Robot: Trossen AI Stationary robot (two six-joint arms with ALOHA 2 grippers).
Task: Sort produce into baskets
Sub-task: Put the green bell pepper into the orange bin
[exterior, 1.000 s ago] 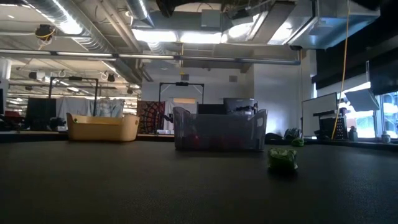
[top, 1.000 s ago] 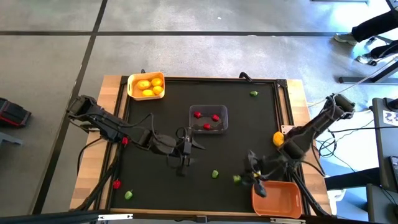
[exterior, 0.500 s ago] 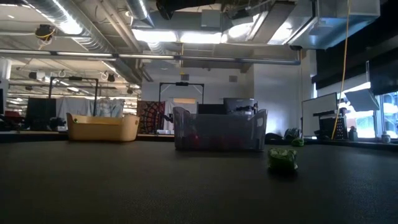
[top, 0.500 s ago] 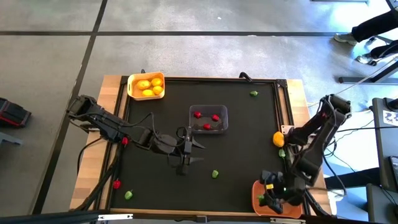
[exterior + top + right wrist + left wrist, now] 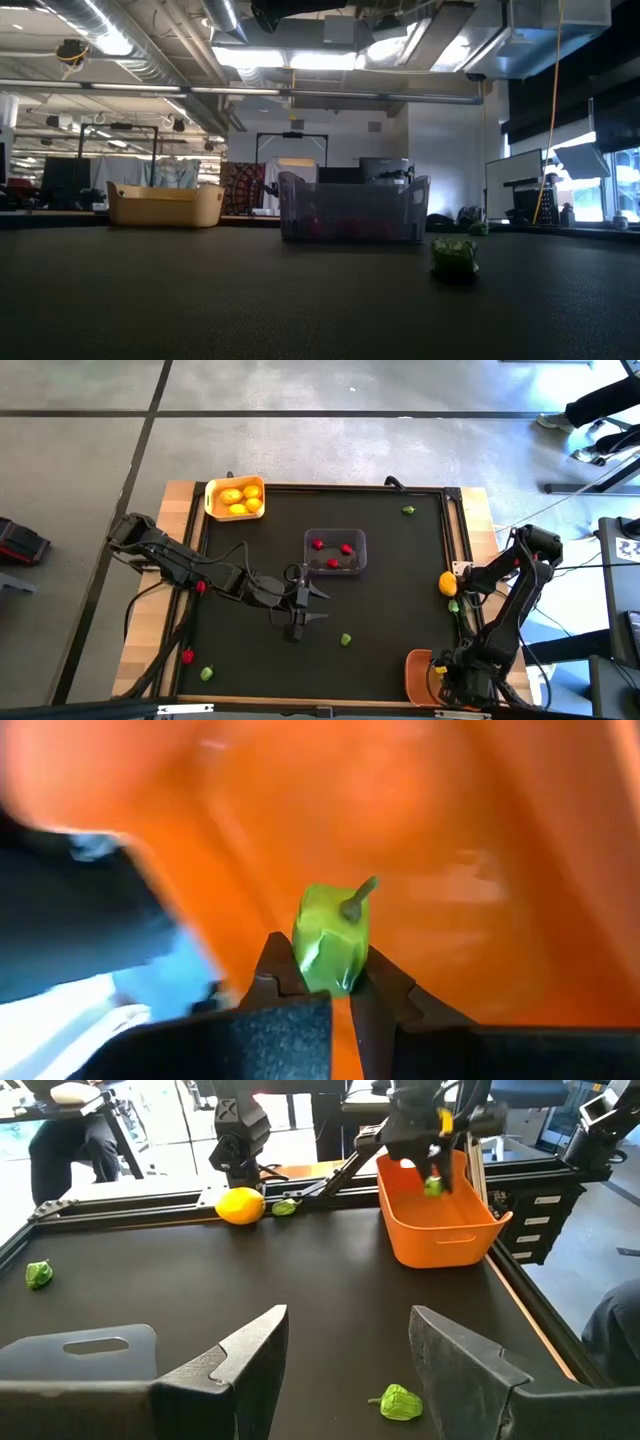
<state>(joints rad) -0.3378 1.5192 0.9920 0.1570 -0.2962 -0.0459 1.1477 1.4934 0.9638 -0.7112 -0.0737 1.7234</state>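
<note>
The right gripper [image 5: 335,982] is clamped on a green piece [image 5: 330,935] directly above the orange basket [image 5: 418,672], not yet released; the left gripper [image 5: 305,604], fingers apart, waits near the clear basket [image 5: 336,536]. Judged progress: lemons [image 5: 240,499] fill the yellow basket [image 5: 212,494] and red pieces [image 5: 333,550] the clear basket, while one lemon [image 5: 447,582], several green pieces and some red ones lie outside the orange basket

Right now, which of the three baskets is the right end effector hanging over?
The orange basket at the table's near right corner. The right end effector holds a green piece above it; the yellow basket and clear basket sit apart.
</note>
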